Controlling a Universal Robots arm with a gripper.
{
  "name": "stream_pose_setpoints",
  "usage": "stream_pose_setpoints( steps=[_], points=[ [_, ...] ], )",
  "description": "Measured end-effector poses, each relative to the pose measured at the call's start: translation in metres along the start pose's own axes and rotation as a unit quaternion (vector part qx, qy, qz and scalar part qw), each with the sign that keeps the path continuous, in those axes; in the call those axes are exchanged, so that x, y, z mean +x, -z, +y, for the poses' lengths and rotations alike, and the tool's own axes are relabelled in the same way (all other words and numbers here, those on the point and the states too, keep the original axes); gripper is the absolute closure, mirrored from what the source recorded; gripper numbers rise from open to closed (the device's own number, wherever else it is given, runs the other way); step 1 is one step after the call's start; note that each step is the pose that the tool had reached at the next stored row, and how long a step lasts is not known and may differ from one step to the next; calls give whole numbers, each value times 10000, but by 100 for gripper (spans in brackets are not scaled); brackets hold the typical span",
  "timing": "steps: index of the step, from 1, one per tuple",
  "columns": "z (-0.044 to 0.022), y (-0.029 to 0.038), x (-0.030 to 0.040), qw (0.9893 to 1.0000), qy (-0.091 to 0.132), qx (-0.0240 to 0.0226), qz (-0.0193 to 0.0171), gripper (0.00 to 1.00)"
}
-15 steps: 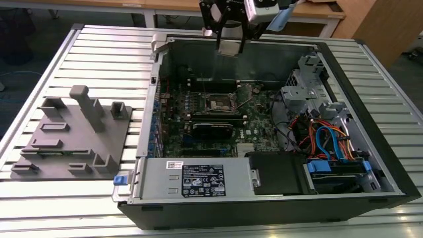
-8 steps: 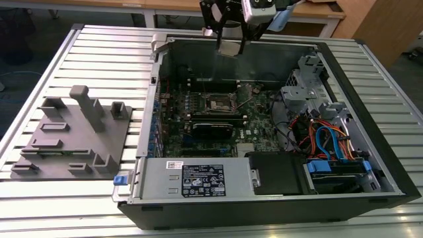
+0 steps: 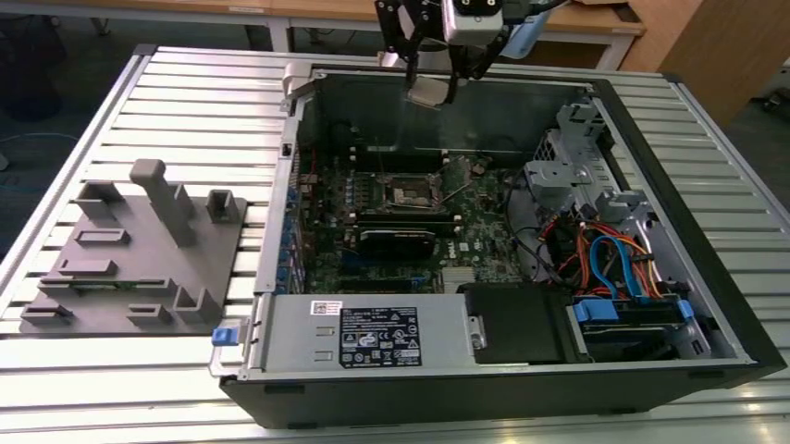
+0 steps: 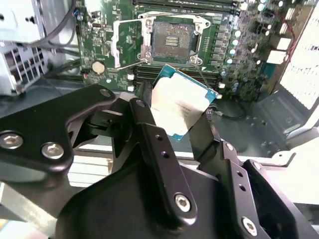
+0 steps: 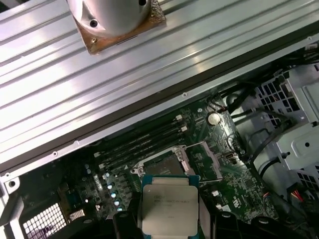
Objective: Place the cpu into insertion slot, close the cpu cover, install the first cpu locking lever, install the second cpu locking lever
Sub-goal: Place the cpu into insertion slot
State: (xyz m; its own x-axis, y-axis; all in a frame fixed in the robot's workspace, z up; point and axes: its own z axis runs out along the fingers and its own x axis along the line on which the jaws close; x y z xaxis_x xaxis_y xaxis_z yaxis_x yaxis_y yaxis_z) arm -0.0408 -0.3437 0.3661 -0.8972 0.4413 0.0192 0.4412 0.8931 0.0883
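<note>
The pincer (image 3: 431, 85) is clenched on the cpu (image 4: 182, 103), gripping it by two opposite edges. In the exterior view it hangs high over the far wall of the open case (image 3: 691, 231), which lies on the slatted bench (image 3: 185, 102). The slot (image 4: 172, 42) sits bare below, well apart from the cpu, its cover (image 4: 127, 45) swung open beside it.

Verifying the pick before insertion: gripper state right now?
The gripper: shut on the chip, held clear of the board; the socket is empty, chip not yet seated.
</note>
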Motion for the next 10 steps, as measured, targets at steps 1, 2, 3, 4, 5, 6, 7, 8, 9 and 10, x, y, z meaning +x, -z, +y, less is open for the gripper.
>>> stream_pose_setpoints(
  steps=[1, 2, 3, 4, 5, 6, 7, 8, 9, 10],
  points=[
    [0, -2, 0, 10000, -89, -2, -8, 46],
    [0, -3, 0, 9999, -168, -3, -15, 46],
    [-1, -3, 0, 9998, -219, -4, -20, 46],
    [-1, -3, 0, 9997, -251, -4, -22, 46],
    [-1, -4, 0, 9996, -267, -5, -23, 46],
    [-1, -4, 1, 9996, -272, -6, -24, 46],
    [-1, -4, 0, 9996, -272, -6, -25, 46],
    [-1, -4, 1, 9996, -272, -5, -24, 46],
    [-1, -4, 1, 9996, -272, -5, -24, 46],
    [-1, -4, 0, 9996, -272, -6, -24, 46]
  ],
)
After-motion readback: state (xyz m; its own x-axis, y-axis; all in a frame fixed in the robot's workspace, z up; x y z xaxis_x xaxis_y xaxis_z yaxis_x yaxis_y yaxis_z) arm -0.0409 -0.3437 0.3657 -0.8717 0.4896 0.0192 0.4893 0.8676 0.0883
